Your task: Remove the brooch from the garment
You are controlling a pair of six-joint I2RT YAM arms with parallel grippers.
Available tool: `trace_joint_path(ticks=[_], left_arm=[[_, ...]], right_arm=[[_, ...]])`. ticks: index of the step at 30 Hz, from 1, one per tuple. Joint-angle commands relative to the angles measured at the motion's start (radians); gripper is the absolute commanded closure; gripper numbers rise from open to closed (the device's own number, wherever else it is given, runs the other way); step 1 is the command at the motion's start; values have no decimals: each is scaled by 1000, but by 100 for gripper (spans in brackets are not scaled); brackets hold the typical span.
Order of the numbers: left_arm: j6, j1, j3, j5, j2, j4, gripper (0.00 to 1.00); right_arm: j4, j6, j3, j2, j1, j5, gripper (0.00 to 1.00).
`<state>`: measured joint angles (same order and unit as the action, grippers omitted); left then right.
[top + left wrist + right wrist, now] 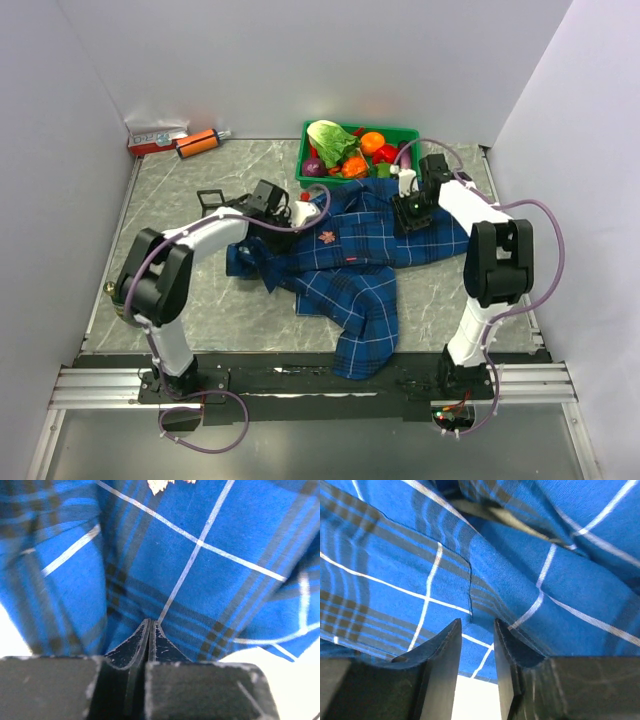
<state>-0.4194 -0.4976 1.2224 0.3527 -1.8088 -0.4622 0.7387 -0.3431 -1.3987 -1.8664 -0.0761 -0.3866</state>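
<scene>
The garment (pixel 350 270), a navy plaid shirt, lies spread in the middle of the table. The brooch (pixel 326 237), tiny and gold-pink, sits on its chest, above the small red tag (pixel 353 262). My left gripper (pixel 292 215) is at the shirt's upper left edge. In the left wrist view it (pixel 150 623) is shut, a white stripe of the plaid runs down to its tips, and the brooch (pixel 160 484) shows at the top edge. My right gripper (pixel 408 212) is over the shirt's right shoulder. In the right wrist view it (pixel 477 624) is narrowly open, its tips against the cloth (pixel 510 580).
A green basket (pixel 410 133) of vegetables stands at the back, touching the shirt's top edge. A red box (pixel 155 140) and an orange cylinder (pixel 197 144) lie at the back left. A small black frame (pixel 212 200) sits by the left arm. White walls enclose the table.
</scene>
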Motion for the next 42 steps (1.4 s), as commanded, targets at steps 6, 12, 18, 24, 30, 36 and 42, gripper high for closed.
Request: trace_joint_path(ticks=[6, 12, 18, 24, 30, 36, 42], left_arm=[[77, -4, 150, 107, 252, -7, 52], [8, -4, 166, 97, 237, -13, 45], [53, -4, 170, 132, 172, -73, 41], [51, -4, 207, 105, 118, -102, 41], [30, -4, 203, 66, 138, -99, 41], [50, -4, 158, 97, 183, -113, 42], [132, -9, 36, 154, 221, -79, 42]], right_arm=[[-64, -100, 79, 369, -74, -72, 53], [-117, -67, 269, 463, -192, -94, 52], [-182, -24, 345, 418, -318, -77, 52], [-219, 53, 386, 326, -361, -75, 52], [-219, 133, 417, 260, -415, -81, 52], [-137, 110, 405, 447, -438, -60, 52], [-82, -5, 510, 746, -477, -82, 48]])
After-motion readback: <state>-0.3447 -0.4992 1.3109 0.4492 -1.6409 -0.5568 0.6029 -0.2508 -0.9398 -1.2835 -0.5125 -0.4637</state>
